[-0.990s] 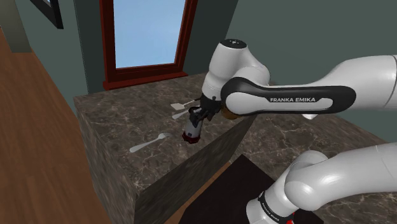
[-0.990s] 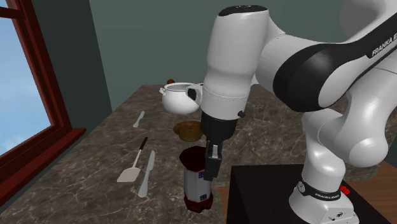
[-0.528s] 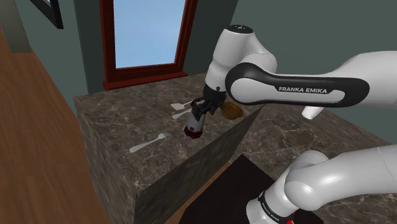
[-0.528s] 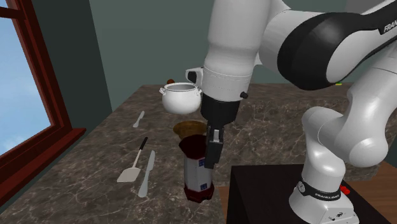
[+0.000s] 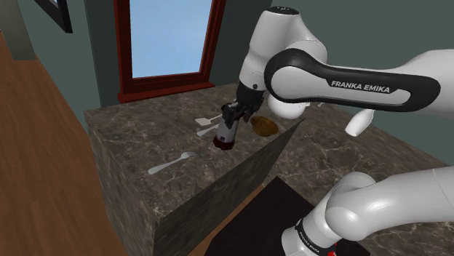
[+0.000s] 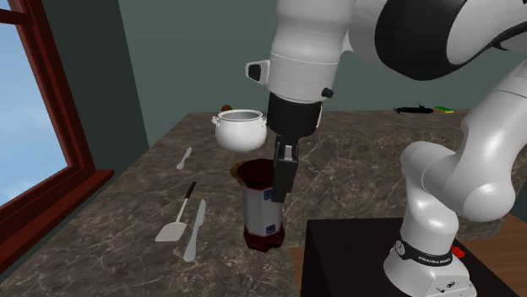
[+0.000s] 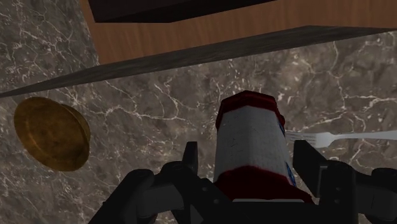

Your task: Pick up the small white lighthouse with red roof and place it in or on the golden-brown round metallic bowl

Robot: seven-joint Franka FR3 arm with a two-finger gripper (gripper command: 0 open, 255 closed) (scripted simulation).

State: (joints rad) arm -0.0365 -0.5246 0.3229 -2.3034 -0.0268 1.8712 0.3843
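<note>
Gripper point(image 7: 248, 160): clamped on the white, red-roofed lighthouse point(image 6: 262, 215), apparently held clear of the marble counter point(image 5: 138, 134). Looks like the carry step. Next calls for travel toward three o'clock in the shoulder view, over the golden-brown bowl point(image 5: 264, 126), then lowering and release.

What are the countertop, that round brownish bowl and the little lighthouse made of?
The countertop looks like dark stone, likely marble, by its pale veins. The bowl is golden-brown with a mottled, dull sheen, so probably metal. The lighthouse, white with dark red roof and base, looks matt; painted ceramic or plastic, I cannot tell.
</note>
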